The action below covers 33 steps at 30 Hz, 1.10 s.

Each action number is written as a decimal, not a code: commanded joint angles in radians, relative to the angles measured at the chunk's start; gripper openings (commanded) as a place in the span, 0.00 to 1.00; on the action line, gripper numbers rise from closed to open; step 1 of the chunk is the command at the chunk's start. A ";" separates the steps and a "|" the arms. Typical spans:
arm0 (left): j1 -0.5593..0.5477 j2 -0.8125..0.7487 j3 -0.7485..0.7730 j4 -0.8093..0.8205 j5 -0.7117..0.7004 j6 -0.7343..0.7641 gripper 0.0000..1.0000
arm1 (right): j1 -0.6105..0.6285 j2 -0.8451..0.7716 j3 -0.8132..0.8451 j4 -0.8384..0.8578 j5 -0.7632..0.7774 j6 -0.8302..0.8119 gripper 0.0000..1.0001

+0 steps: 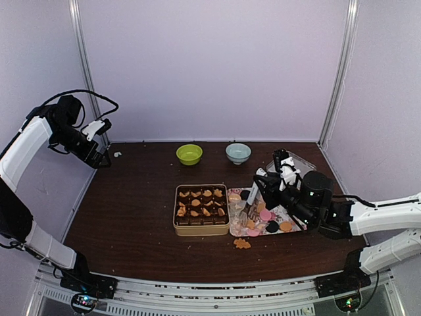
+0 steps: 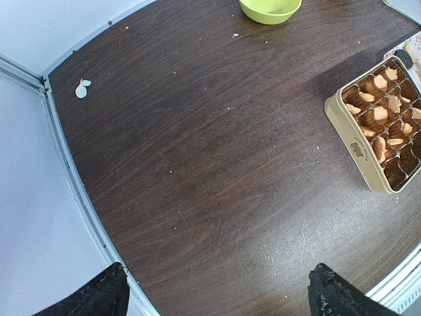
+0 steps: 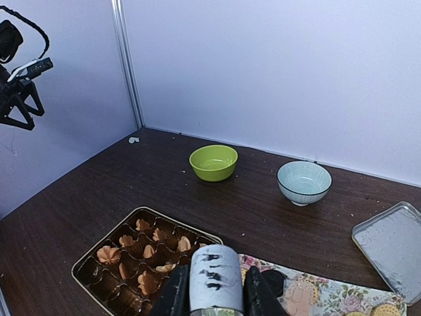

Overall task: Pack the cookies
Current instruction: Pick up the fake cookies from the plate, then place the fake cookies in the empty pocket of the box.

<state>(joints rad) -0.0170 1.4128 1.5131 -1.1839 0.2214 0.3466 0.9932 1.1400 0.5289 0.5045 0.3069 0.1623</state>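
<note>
Loose cookie point(image 1: 242, 243): one tan-orange piece is seen on the bare table point(image 2: 217, 171), nearer the arm bases than the right gripper and slightly to its left.
Right gripper point(image 3: 216, 297): it is held high over the floral tray, with its fingers pressed against either side of a white object.
White object point(image 3: 216, 273): it is rounded and black marks are carried on it; it is the handle of a utensil.
Floral tray point(image 3: 329, 293): it is laid flat beneath the right gripper and runs out to its right.
Tray cookies point(image 1: 266, 215): pink, dark and tan rounds are spread on the floral tray, just beside and to the right of the right gripper.
Tin point(image 2: 352, 141): a tan square box is set just left of the right gripper, close against the floral tray.
Tin cookies point(image 3: 108, 254): tan-orange pieces are seated in dark paper cups point(image 3: 105, 283), ahead and to the left of the right gripper.
Left gripper point(image 2: 214, 303): its fingers are spread wide with nothing between them. It is raised high over the far left of the table, well apart from the tin, which lies off to its right.
Green bowl point(image 3: 214, 162): it is placed well beyond the right gripper, ahead and to the left.
Blue bowl point(image 3: 304, 182): it is placed beyond the right gripper, roughly straight ahead, near the green bowl.
Metal tray point(image 3: 391, 247): it is found just ahead and a little to the right of the right gripper.
White scrap point(image 2: 81, 88): it lies ahead of the left gripper, by the table's back edge.
</note>
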 commanded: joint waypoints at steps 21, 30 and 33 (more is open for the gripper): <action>-0.006 0.013 -0.004 0.001 -0.016 0.015 0.98 | 0.111 0.251 0.433 0.111 -0.225 -0.024 0.00; -0.006 0.019 -0.029 0.007 -0.023 0.020 0.98 | 0.181 0.494 0.633 0.171 -0.305 -0.010 0.00; -0.005 0.011 -0.033 0.007 -0.022 0.024 0.98 | 0.182 0.522 0.635 0.191 -0.286 -0.014 0.00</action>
<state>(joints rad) -0.0170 1.4261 1.4910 -1.1858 0.1986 0.3511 1.1706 1.6501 1.1259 0.6041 0.0269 0.1390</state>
